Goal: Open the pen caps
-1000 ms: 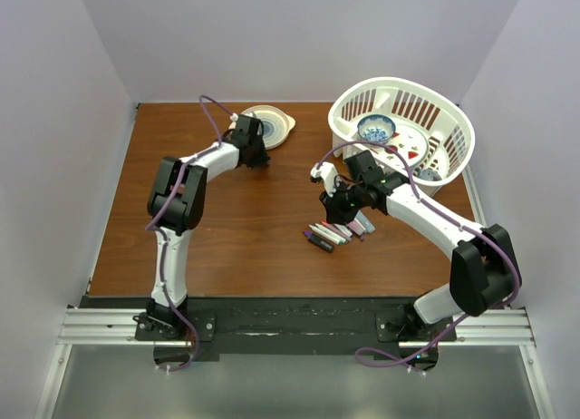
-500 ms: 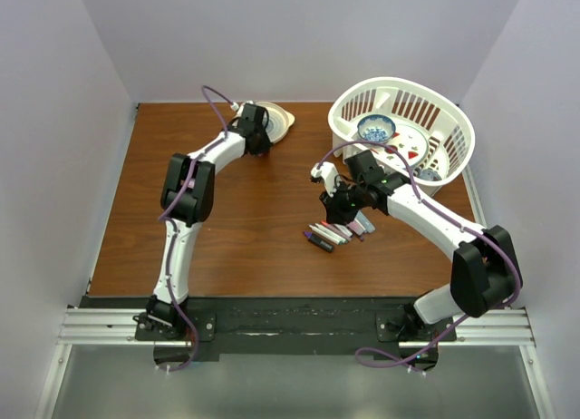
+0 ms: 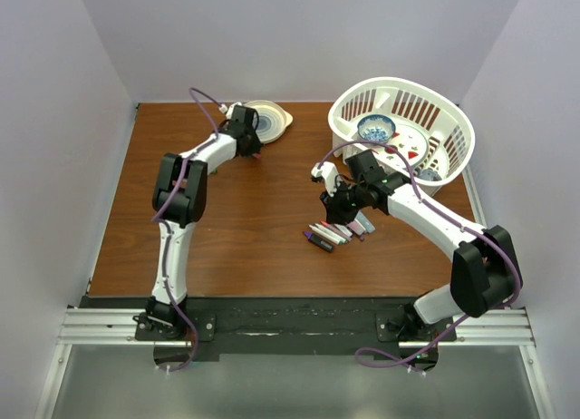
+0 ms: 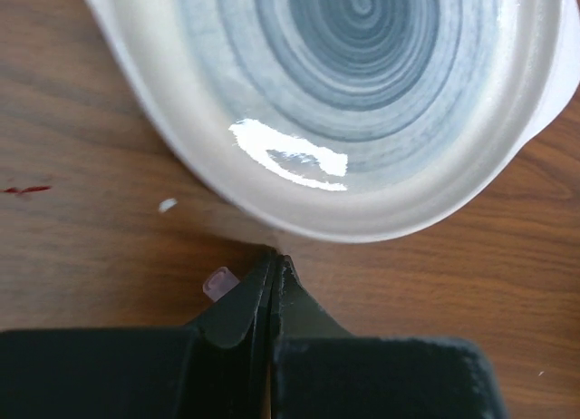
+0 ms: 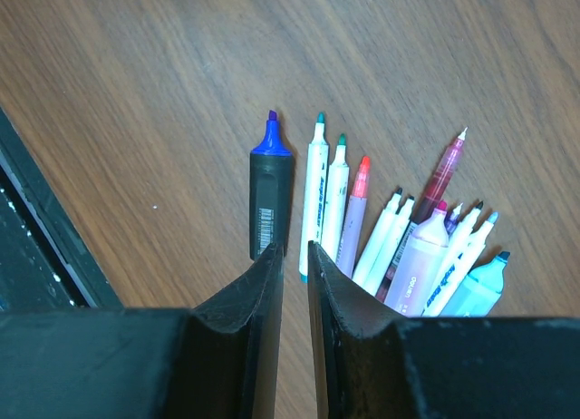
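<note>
A small pale purple pen cap point(image 4: 219, 283) lies on the wood right beside my left gripper point(image 4: 275, 256), outside its jaws. That gripper point(image 3: 246, 131) is shut with nothing between its tips, which point at the near rim of a cream bowl point(image 4: 181, 138) with a grey-blue spiral. Several uncapped pens point(image 3: 337, 230) lie side by side mid-table, among them a black highlighter with a blue tip point(image 5: 270, 197) and white pens with teal tips point(image 5: 314, 192). My right gripper point(image 5: 292, 248) hovers well above their rear ends, its jaws a narrow gap apart with only wood showing between.
A white slatted basket point(image 3: 453, 120) at the back right holds a blue patterned bowl point(image 3: 375, 127) and plates. The cream bowl point(image 3: 270, 120) sits at the back centre-left. A small red mark point(image 4: 25, 190) is on the wood.
My left arm swung its gripper back and to the left, along the bowl's near rim. The bowl shifted slightly. The right arm has stayed put over the pens.
</note>
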Robot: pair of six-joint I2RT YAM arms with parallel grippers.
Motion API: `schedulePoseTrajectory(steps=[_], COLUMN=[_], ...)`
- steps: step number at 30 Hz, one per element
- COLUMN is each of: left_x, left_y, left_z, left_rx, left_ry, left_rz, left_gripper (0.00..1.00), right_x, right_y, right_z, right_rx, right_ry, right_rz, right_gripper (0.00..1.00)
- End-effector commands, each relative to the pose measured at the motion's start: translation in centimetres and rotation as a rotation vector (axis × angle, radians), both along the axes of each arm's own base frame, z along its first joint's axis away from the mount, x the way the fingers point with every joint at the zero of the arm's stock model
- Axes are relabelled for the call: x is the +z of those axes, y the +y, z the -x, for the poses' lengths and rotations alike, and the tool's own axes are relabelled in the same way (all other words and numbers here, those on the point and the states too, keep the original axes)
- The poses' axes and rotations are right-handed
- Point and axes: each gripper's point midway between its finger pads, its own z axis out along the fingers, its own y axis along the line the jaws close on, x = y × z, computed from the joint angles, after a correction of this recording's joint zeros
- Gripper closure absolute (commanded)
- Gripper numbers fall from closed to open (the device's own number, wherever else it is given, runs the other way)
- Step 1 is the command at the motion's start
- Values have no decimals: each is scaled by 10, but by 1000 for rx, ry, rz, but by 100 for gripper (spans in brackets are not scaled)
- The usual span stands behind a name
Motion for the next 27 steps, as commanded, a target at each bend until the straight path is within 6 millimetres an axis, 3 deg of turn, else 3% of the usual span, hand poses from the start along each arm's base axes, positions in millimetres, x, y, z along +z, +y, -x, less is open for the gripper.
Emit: schedulePoseTrajectory(steps=[1,8,12,13,15,17,19,20,22,23,24,26,27], left_x=[11,30,64,70,87,94,95,81,79,62,60,40,40], left_y=[36,69,70,70,70,72,79,83,96,104,112,115,108], left_z=[15,20,19,20,31,44,70,91,117,149,162,197,206], left_rx=[65,88,35,27,6,14,53,92,220,260,301,312,286], left_ry=[-2,-26,-84,-95,-112,-112,-85,1,75,201,234,335,336], left_rz=[-32,-27,11,12,7,19,25,26,12,-29,-63,-96,-65], left_gripper=[100,98,82,73,63,59,58,57,57,57,56,56,55], right_x=[20,20,20,19,19,19,19,19,18,18,18,18,17], right_y=[5,5,5,5,5,5,5,5,6,5,5,7,7], right_z=[-6,-7,-6,-6,-6,-6,-6,-6,-5,-5,-5,-4,-3], right_rx=[18,16,17,18,17,18,18,18,23,23,23,28,32], right_ry=[-45,-47,-45,-44,-44,-45,-43,-43,-38,-38,-35,-30,-27], right_rz=[-41,-40,-41,-40,-40,-40,-39,-39,-40,-41,-41,-47,-49], right_gripper=[79,79,79,79,79,79,79,79,80,80,79,79,79])
